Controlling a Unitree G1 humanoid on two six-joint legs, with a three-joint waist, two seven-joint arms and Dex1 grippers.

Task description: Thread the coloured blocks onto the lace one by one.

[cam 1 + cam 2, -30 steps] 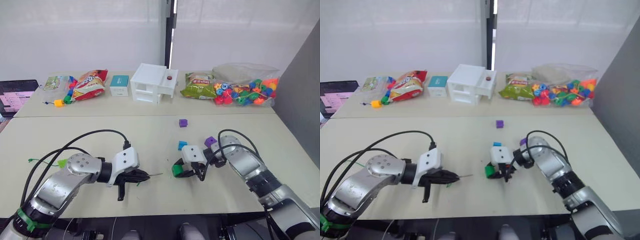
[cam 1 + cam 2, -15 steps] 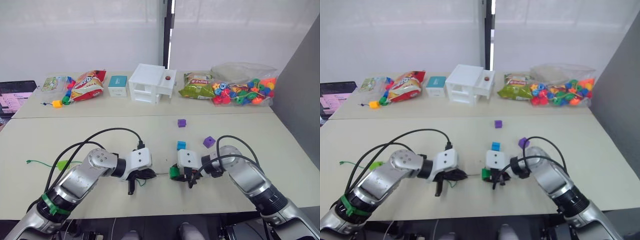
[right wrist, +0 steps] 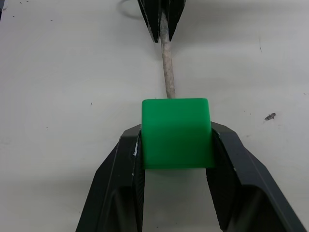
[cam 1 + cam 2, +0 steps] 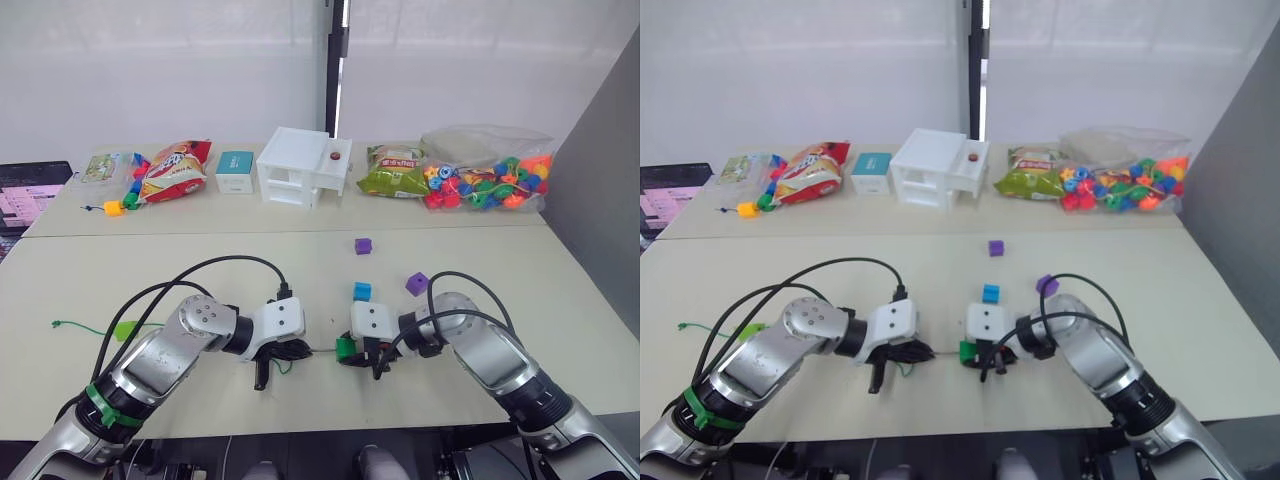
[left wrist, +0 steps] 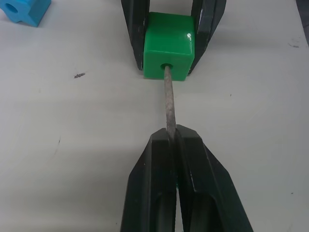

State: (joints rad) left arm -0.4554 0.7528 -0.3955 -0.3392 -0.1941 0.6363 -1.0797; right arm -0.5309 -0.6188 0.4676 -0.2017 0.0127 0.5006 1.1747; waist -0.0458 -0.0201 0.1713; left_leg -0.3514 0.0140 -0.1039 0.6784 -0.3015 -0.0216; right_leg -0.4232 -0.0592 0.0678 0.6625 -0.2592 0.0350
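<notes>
A green block (image 3: 176, 133) is held just above the table near its front edge, with my right gripper (image 3: 176, 137) shut on its two sides. My left gripper (image 5: 175, 137) is shut on the lace (image 5: 169, 101) at its stiff pale tip. That tip reaches into the hole in the block's face (image 5: 169, 46). Both grippers (image 4: 303, 350) (image 4: 352, 350) face each other closely. The lace's thin green string (image 4: 70, 324) trails off to the left past a pale green piece (image 4: 125, 327). A blue block (image 4: 362, 291) and two purple blocks (image 4: 417, 283) (image 4: 364, 245) lie loose behind.
Along the back of the table stand a white drawer box (image 4: 305, 165), a teal box (image 4: 236, 170), snack bags (image 4: 175, 168) (image 4: 395, 172) and a clear bag of coloured beads (image 4: 490, 175). A laptop (image 4: 30, 190) sits at the far left.
Both grippers have closed in on each other from left and right. The lace tip, apart from the green block a second ago, now enters its hole.
</notes>
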